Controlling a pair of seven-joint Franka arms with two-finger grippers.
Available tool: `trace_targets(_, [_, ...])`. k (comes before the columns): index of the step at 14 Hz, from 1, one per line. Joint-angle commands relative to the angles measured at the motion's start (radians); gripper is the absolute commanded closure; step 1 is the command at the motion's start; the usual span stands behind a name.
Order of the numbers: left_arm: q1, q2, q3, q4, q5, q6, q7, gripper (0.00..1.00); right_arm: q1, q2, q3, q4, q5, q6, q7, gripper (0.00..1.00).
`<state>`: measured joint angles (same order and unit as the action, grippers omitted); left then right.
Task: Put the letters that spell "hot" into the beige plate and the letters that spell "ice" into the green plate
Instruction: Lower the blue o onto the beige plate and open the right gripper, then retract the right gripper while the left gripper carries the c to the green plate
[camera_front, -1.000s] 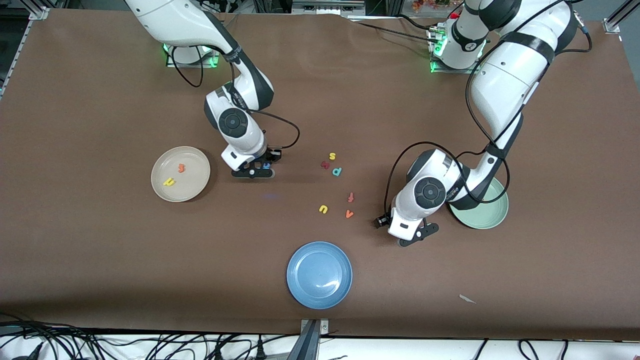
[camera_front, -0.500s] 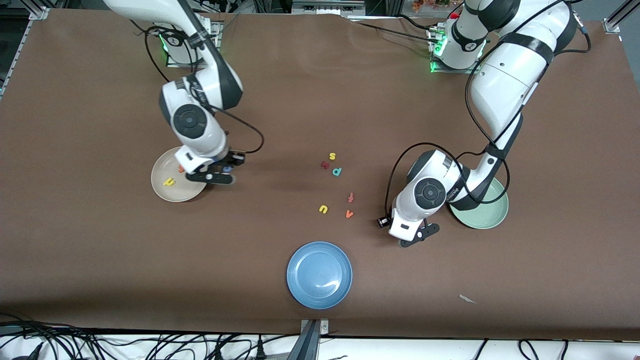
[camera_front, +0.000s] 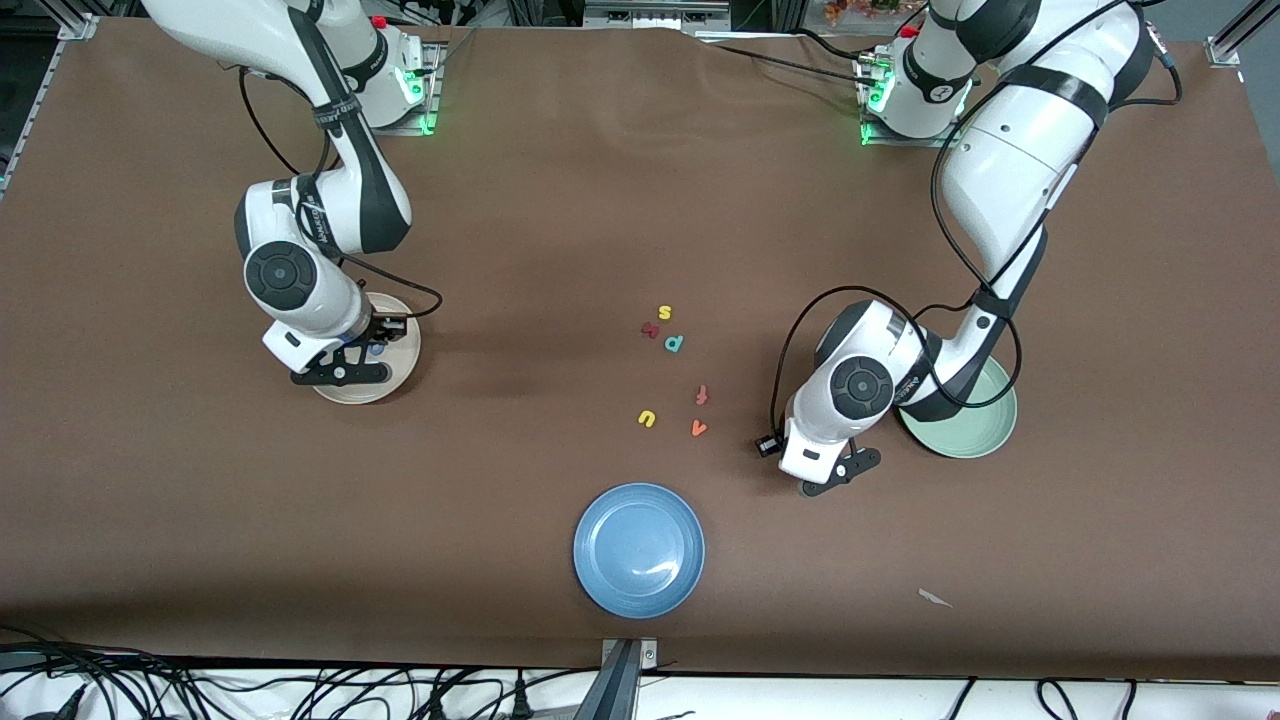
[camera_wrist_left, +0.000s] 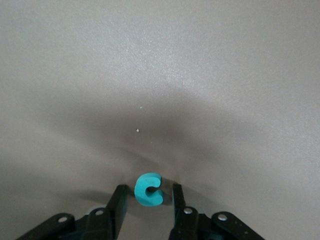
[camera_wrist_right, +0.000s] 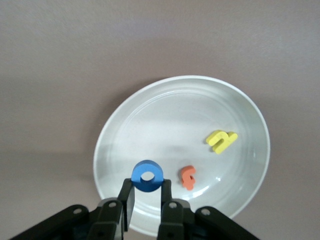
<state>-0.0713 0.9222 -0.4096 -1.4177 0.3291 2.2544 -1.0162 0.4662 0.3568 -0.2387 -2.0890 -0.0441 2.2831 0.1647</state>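
Blue o (camera_wrist_right: 147, 175) sits pinched between right fingers (camera_wrist_right: 127, 196) over beige plate (camera_wrist_right: 125, 130); teal c (camera_wrist_left: 148, 189) between spread left fingers (camera_wrist_left: 120, 200).

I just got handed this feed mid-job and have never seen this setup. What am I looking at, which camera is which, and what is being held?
Two white robot arms work at a brown table. The wide picture looks down from across it; the other two come from cameras on each wrist. The right gripper holds the blue o over the beige plate, where the yellow h and orange t lie. The left gripper straddles the teal c beside the green plate. Spare letters and a blue plate lie mid-table.
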Motion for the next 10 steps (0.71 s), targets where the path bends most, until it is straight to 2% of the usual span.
trace_targets(1, [-0.024,0.015,0.031,0.026,-0.009,-0.001,-0.007,0.62,-0.014,0.005,-0.002,-0.072,0.017,0.102,-0.069,0.81])
trace_targets(2, [-0.025,0.015,0.034,0.025,-0.009,-0.001,-0.007,0.64,-0.018,0.01,-0.002,-0.075,0.018,0.107,-0.085,0.81])
trace_targets(3, [-0.025,0.015,0.034,0.025,-0.009,-0.001,-0.007,0.66,-0.026,0.016,-0.002,-0.075,0.02,0.108,-0.096,0.75])
trace_targets(4, [-0.027,0.015,0.034,0.025,-0.009,-0.001,-0.007,0.66,-0.027,0.016,-0.002,-0.074,0.023,0.108,-0.102,0.43])
trace_targets(5, [-0.027,0.015,0.034,0.025,-0.007,-0.001,-0.007,0.69,-0.027,0.014,-0.002,-0.072,0.036,0.108,-0.102,0.31])
trace_targets(8, [-0.027,0.015,0.034,0.025,-0.007,-0.001,-0.007,0.73,-0.027,-0.001,-0.004,-0.059,0.041,0.098,-0.097,0.23])
trace_targets(10, [-0.027,0.014,0.034,0.025,-0.007,-0.001,-0.007,0.75,-0.026,-0.033,-0.005,-0.051,0.041,0.086,-0.097,0.11])
